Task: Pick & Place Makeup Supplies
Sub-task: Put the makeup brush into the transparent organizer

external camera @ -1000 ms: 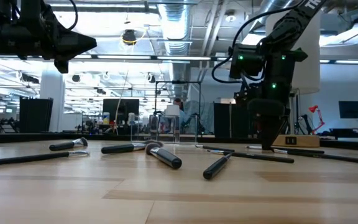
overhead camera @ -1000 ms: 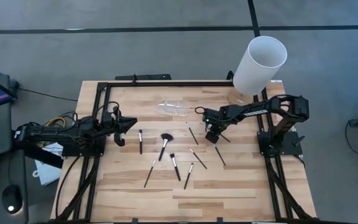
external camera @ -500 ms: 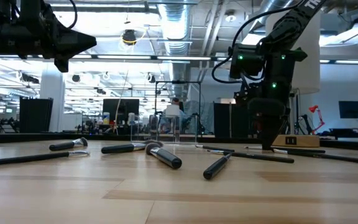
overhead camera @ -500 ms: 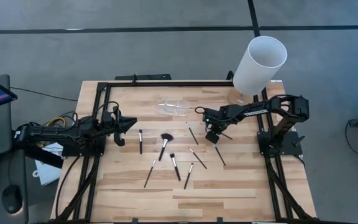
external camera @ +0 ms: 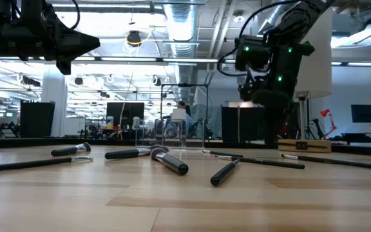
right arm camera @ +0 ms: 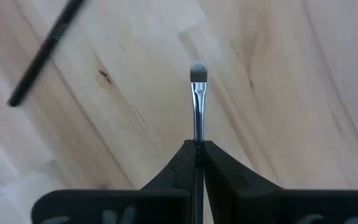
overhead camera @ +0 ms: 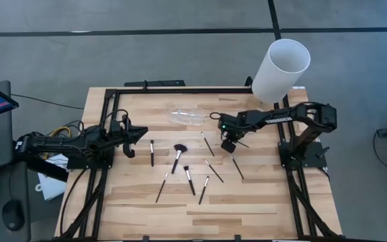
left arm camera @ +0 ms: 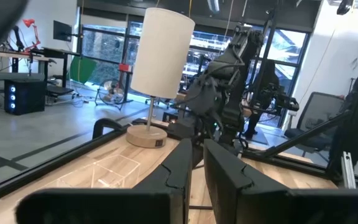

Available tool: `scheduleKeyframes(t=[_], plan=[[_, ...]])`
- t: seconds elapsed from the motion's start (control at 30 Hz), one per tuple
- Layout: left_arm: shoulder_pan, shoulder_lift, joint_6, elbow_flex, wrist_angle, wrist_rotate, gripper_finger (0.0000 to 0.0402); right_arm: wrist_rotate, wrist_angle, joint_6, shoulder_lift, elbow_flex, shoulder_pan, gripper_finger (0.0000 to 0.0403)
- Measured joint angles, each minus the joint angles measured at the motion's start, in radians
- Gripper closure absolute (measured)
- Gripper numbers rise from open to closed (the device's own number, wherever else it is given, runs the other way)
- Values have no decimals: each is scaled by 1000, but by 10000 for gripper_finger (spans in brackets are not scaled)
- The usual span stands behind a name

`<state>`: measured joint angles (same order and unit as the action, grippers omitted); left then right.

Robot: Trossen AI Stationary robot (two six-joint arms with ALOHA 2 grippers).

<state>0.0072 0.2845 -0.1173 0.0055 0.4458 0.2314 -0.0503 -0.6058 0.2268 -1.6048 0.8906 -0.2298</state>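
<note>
Left gripper (overhead camera: 142, 134) waits at the table's left edge, raised above the wood, its flat dark fingers (left arm camera: 178, 167) nearly pressed together with just a thin slit between, nothing in them. Just past its tips lies a short black-handled brush (overhead camera: 152, 152), then the fluffy-headed brush (overhead camera: 177, 155) and three more slim brushes (overhead camera: 189, 180) scattered toward the middle, all flat on the pale butcher-block table (overhead camera: 247, 202). Right gripper (overhead camera: 228, 145) hangs right of centre, jaws pinched tight on a thin brush (right arm camera: 197, 109); silver ferrule and small grey bristle tip stick straight out beyond the fingertips. Two loose brushes (overhead camera: 213, 171) lie near below it. Clear plastic holder (overhead camera: 188, 116) stands upright; tall white cylinder (overhead camera: 280, 70) stands behind.
</note>
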Motion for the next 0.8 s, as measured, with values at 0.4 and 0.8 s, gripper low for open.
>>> scheduleKeyframes(t=[0.4, 0.8], plan=[[0, 6, 0, 0, 3, 0, 362, 0, 322, -71, 202, 2, 1, 394], [0, 6, -3, 0, 11, 0, 362, 2, 1091, -210, 34, 4, -23, 390]])
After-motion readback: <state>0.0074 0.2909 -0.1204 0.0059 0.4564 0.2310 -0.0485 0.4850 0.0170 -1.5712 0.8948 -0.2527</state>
